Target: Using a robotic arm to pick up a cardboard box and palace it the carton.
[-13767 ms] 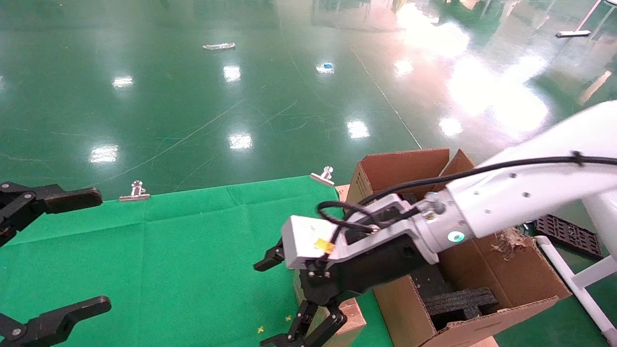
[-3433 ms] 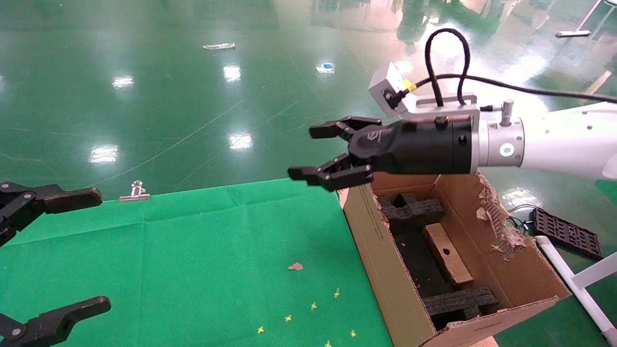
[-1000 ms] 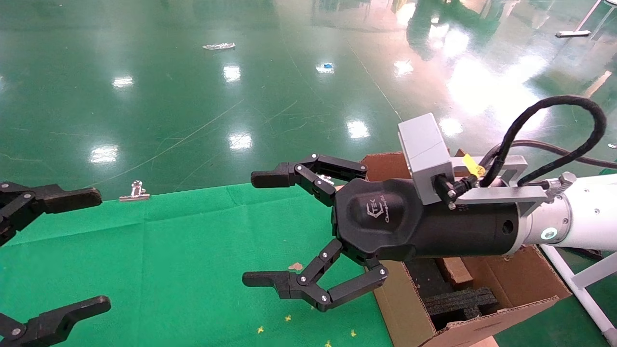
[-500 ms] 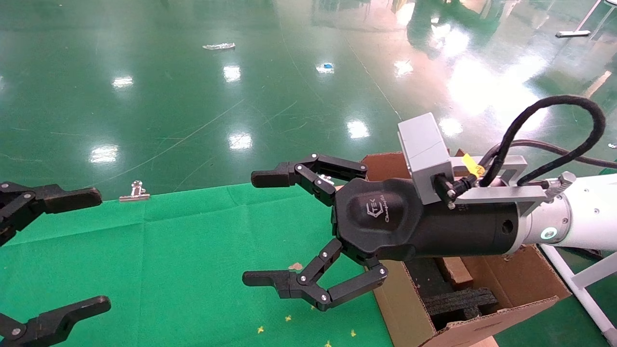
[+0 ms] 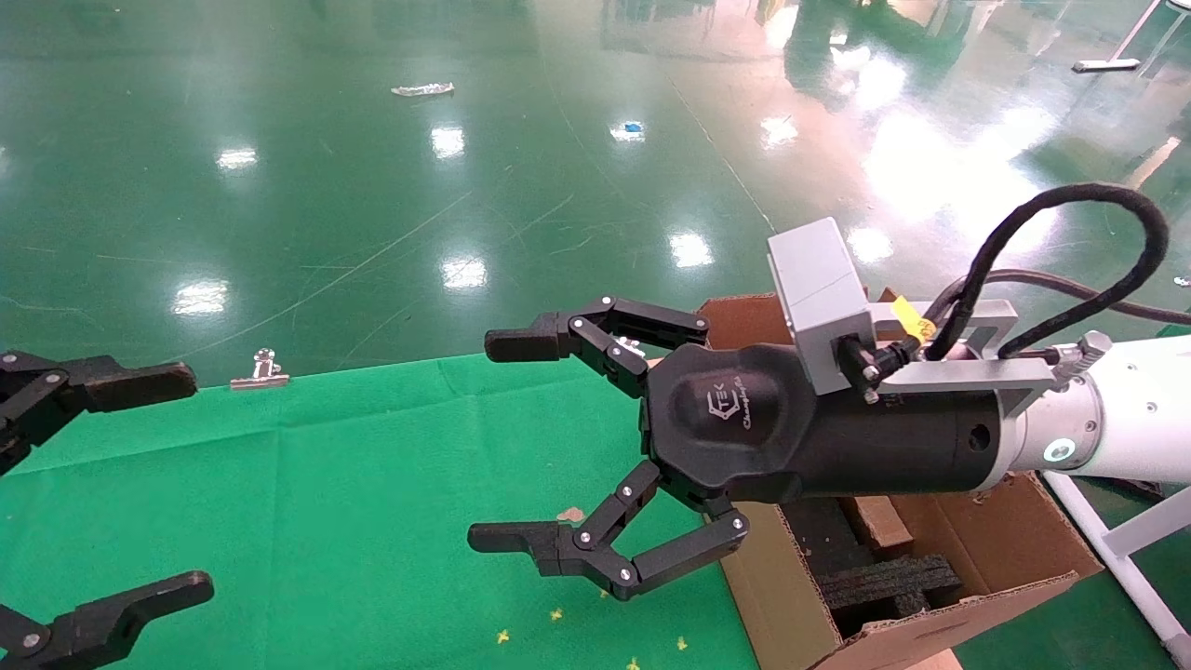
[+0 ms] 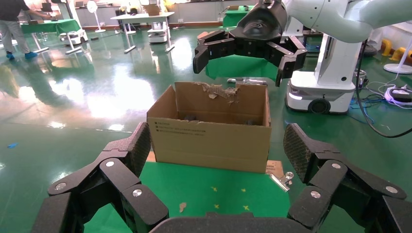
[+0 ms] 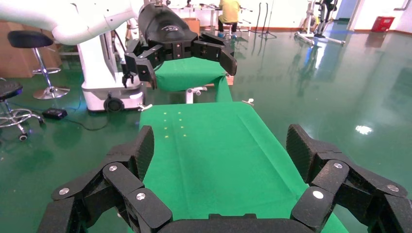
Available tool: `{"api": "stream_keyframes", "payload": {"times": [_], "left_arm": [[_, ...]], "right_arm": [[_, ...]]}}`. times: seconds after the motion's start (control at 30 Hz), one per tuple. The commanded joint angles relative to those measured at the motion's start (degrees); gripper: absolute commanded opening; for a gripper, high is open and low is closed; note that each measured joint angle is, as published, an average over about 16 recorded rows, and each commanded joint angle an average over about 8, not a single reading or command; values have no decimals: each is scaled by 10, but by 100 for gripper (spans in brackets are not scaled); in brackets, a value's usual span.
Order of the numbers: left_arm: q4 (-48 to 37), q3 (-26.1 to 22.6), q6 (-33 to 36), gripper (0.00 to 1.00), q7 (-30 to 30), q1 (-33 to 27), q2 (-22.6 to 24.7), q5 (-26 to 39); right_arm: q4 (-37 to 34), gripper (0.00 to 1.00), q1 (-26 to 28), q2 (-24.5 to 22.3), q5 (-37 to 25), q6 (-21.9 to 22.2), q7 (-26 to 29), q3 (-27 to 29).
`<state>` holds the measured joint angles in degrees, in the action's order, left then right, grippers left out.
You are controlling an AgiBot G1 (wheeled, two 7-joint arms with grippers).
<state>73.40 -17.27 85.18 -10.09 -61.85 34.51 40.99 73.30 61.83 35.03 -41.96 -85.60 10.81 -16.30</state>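
The reddish-brown cardboard box (image 5: 879, 521) lies inside the tan carton (image 5: 1023, 549), between black foam inserts (image 5: 889, 582); my right arm hides most of it. My right gripper (image 5: 501, 442) is open and empty, held in the air over the right side of the green table, just left of the carton. Its own view (image 7: 221, 145) shows only green cloth between the fingers. My left gripper (image 5: 181, 482) is open and empty at the table's left edge. In the left wrist view (image 6: 218, 155) it faces the carton (image 6: 209, 141), with the right gripper (image 6: 248, 48) above the carton.
A green cloth (image 5: 326, 484) covers the table, with small yellow marks and a cardboard scrap (image 5: 570, 514). Metal clips (image 5: 265, 368) hold its far edge. One carton flap (image 6: 221, 90) is torn. A white robot base (image 6: 320, 92) stands beyond the carton.
The right gripper was reaching for the box at the table's edge 13.8 s ago; the box now lies in the carton and the gripper is open and empty. Nothing moved in the last second.
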Motion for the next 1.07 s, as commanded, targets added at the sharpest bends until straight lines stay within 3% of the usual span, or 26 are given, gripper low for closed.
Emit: {"api": "stream_keyframes", "payload": {"times": [0.03,1.07], "left_arm": [[0,0,0,100,0,0,0,0],[0,0,0,100,0,0,0,0]], "right_arm": [[0,100,0,0,0,0,0,0],[0,100,0,0,0,0,0,0]]}}
